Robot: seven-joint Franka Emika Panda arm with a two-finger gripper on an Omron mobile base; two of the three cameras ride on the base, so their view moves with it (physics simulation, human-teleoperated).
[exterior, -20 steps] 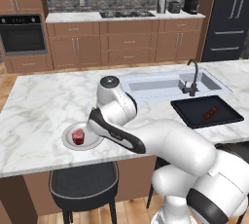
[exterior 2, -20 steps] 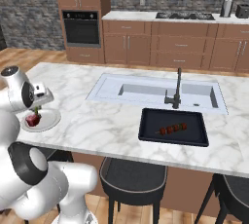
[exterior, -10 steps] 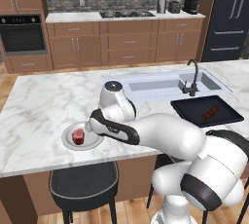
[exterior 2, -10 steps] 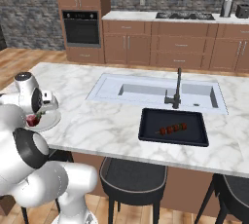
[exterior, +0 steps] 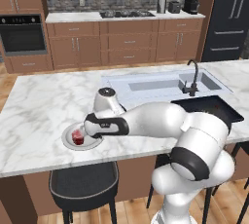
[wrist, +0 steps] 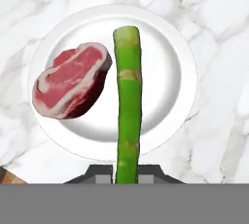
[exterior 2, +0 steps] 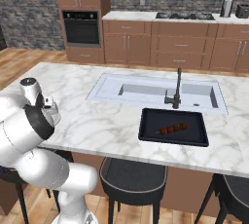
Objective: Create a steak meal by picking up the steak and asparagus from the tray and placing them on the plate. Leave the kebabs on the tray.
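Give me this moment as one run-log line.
gripper: shut on asparagus, above plate | steak: on plate | kebabs: on tray | step: asparagus not yet set down

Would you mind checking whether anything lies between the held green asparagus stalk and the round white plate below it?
Nothing visible does: the asparagus hangs over bare plate, with the red steak off to one side.

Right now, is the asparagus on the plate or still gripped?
Still gripped. In the hand view the asparagus runs up from between the fingers, above the plate, beside the steak lying on it.
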